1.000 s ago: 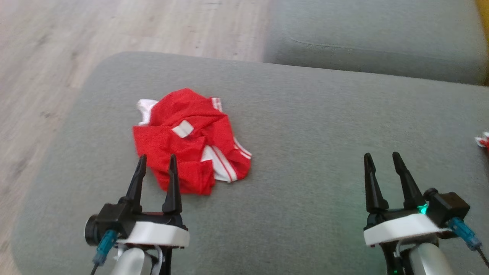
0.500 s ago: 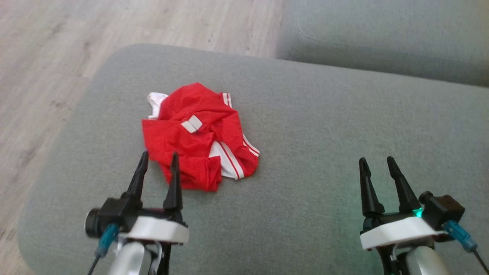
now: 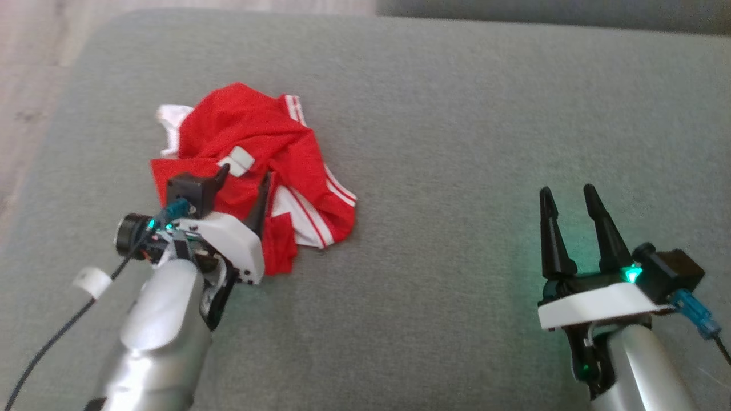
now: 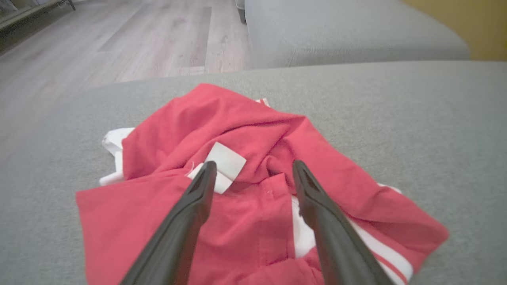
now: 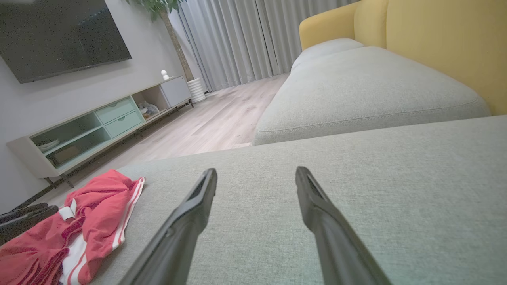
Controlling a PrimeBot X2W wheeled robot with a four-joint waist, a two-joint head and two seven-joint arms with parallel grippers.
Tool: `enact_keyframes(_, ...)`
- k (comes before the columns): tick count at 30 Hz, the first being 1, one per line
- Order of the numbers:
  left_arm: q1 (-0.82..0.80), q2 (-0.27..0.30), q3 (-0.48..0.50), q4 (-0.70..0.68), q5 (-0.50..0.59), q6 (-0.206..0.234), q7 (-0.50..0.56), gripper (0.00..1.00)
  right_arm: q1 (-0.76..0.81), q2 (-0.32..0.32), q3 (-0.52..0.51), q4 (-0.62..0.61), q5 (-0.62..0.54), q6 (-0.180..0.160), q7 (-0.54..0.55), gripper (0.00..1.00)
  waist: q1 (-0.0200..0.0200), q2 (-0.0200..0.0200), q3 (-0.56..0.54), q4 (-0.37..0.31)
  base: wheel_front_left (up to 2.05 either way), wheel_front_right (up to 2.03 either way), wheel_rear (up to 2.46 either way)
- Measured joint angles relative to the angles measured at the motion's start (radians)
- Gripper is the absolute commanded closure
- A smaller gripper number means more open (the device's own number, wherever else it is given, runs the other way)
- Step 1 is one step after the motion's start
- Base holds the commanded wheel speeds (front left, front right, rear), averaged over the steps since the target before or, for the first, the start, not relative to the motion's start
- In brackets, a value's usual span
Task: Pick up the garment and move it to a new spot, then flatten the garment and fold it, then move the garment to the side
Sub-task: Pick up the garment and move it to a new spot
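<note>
A crumpled red garment (image 3: 251, 148) with white stripes and a white label lies on the grey sofa cushion (image 3: 457, 142), left of centre. My left gripper (image 3: 244, 181) is open and tilted down over the garment's near part, its fingers straddling a fold beside the label (image 4: 223, 164); whether the tips touch the cloth I cannot tell. The garment (image 4: 245, 158) spreads under the fingers in the left wrist view. My right gripper (image 3: 570, 193) stands open above bare cushion at the lower right, far from the garment (image 5: 83, 221), nothing between its fingers.
The cushion's rounded left edge drops to a wooden floor (image 3: 23, 85). A second grey cushion (image 5: 356, 83) and a yellow sofa back (image 5: 443, 43) lie beyond. A TV stand (image 5: 95, 126) and curtains (image 5: 253, 35) stand across the room.
The head camera has tipped down and shifted. My left gripper has reached forward and pitched down over the garment's near part, still open. The right gripper has sunk a little and shifted slightly, still open.
</note>
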Motion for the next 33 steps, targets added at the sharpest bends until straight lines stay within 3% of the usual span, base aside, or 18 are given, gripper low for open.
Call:
enact_keyframes(2, -0.024, 0.006, -0.001, 0.048, 0.002, 0.004, 0.006, 0.0, -0.012, 0.0, 0.005, 0.0, 0.0, 0.0, 0.0, 0.0, 0.0, 0.0, 0.017, -0.017, 0.0, 0.0, 0.0)
enact_keyframes(10, -0.092, 0.008, 0.016, 0.205, 0.011, 0.096, -0.027, 0.0, -0.02, 0.0, 0.005, 0.003, 0.0, 0.0, 0.0, 0.0, 0.0, 0.0, 0.056, -0.059, 0.0, 0.0, 0.0)
enact_keyframes(15, -0.124, 0.005, 0.02, 0.279, 0.011, 0.106, -0.038, 0.0, -0.028, 0.0, 0.005, 0.004, 0.0, 0.0, 0.0, 0.0, -0.0002, 0.0, 0.057, -0.066, 0.0, 0.0, 0.0)
enact_keyframes(16, -0.128, 0.005, 0.02, 0.29, 0.01, 0.105, -0.038, 0.23, -0.029, 0.0, 0.005, 0.005, 0.0, 0.0, 0.0, 0.0, -0.0002, 0.0, 0.055, -0.066, 0.0, 0.0, 0.0)
enact_keyframes(17, -0.131, 0.005, 0.019, 0.3, 0.01, 0.105, -0.038, 0.82, -0.029, 0.0, 0.005, 0.006, 0.0, 0.0, 0.0, 0.0, -0.0003, 0.0, 0.053, -0.066, 0.0, 0.0, 0.0)
enact_keyframes(18, -0.134, 0.005, 0.019, 0.31, 0.01, 0.1, -0.038, 1.0, -0.029, 0.0, 0.005, 0.01, 0.0, 0.0, 0.0, 0.0, -0.0002, 0.0, 0.05, -0.066, 0.0, 0.0, 0.0)
enact_keyframes(27, -0.115, 0.003, -0.012, 0.334, 0.008, 0.04, -0.084, 1.0, -0.027, 0.0, -0.001, 0.032, 0.012, 0.0, 0.0, 0.0, -0.0003, 0.0, -0.006, -0.059, 0.0, 0.0, 0.0)
enact_keyframes(33, -0.069, 0.007, -0.034, 0.207, -0.012, 0.009, -0.168, 1.0, -0.008, 0.0, -0.001, 0.044, 0.03, 0.0, -0.003, 0.0, -0.0004, 0.0, -0.07, -0.051, 0.0, 0.0, 0.0)
